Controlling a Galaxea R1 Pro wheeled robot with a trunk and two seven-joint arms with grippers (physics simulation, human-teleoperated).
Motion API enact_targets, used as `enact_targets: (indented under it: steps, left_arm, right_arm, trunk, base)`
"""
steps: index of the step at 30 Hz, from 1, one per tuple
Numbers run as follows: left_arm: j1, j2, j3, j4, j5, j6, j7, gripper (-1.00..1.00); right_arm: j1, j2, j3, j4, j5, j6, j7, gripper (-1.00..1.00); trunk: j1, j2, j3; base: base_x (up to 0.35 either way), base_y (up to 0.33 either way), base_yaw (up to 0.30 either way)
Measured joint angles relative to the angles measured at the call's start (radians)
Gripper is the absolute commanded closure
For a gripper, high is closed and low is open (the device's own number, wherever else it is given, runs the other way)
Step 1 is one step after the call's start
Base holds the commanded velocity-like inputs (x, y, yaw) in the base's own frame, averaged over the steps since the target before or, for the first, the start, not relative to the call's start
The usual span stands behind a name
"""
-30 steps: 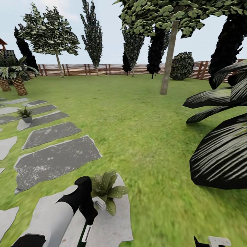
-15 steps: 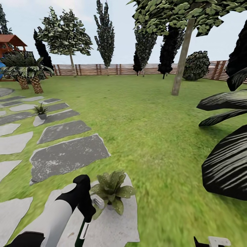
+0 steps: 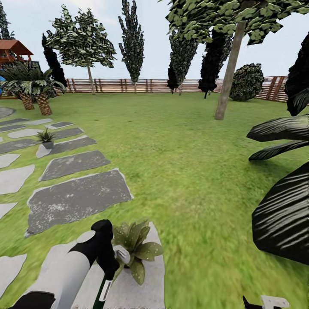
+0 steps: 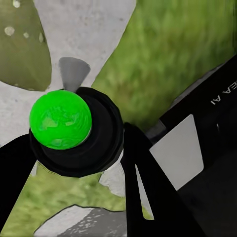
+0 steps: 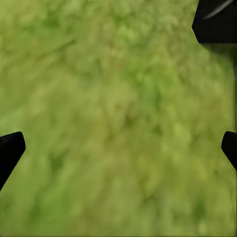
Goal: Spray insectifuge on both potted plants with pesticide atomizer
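The pesticide atomizer (image 4: 69,131), a black round-bodied bottle with a glossy bright green cap, sits between the two black fingers (image 4: 148,197) of the left gripper (image 4: 74,148), which is clamped on its body; in the head view only a dark green and white part of the sprayer (image 3: 104,292) shows, just below the black wrist of the white-sleeved left arm (image 3: 73,268). Just beside that wrist, the nearer potted plant (image 3: 136,246), a small rosette of broad, pointed, pale-speckled green leaves, stands on a pale grey flat stepping stone (image 3: 141,287); its pot is hidden by the leaves. One speckled leaf (image 4: 22,44) also appears in the left wrist view, over pale stone and lawn.

The farther potted plant (image 3: 46,138), a small green rosette in a round grey pot, stands well apart up the path, at the end of a dark grey stepping stone (image 3: 71,145). Other dark grey slabs (image 3: 77,199) lie between the two plants.

The right gripper (image 5: 118,143) hangs over blurred green lawn (image 5: 113,123), its black fingertips (image 5: 10,150) spread wide with nothing between them; a white and black part of it (image 3: 268,302) shows at the bottom edge of the head view.

Around these: the big dark shrub with white-striped leaves (image 3: 283,214) on the right, short palms with scaly brown trunks (image 3: 36,101) at the far left, a slanting pale tree trunk (image 3: 229,73), and a brown slatted wooden fence (image 3: 141,86) closing the garden's far side.
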Motion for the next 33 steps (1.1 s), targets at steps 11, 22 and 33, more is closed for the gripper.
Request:
enact_targets:
  steps: [11,22,33]
  left_arm:
    - [0.003,0.000,-0.001,0.001,-0.001,0.002,0.000,1.00]
    - [-0.006,-0.007,-0.022,0.017,-0.001,-0.017,-0.012,1.00]
    - [-0.055,-0.029,-0.258,0.008,-0.007,-0.019,-0.142,1.00]
  right_arm:
    - [0.000,0.002,0.000,0.001,0.000,0.000,0.000,-1.00]
    - [0.000,0.002,0.000,0.001,0.000,0.000,0.000,-1.00]
    - [0.000,0.001,0.000,0.001,0.000,0.000,0.000,-1.00]
  trunk:
    - [0.000,0.000,0.000]
    - [0.000,0.000,0.000]
    - [0.000,0.000,0.000]
  base:
    - [-0.008,-0.008,0.272]
    - [0.000,0.000,0.196]
    - [0.000,0.000,0.002]
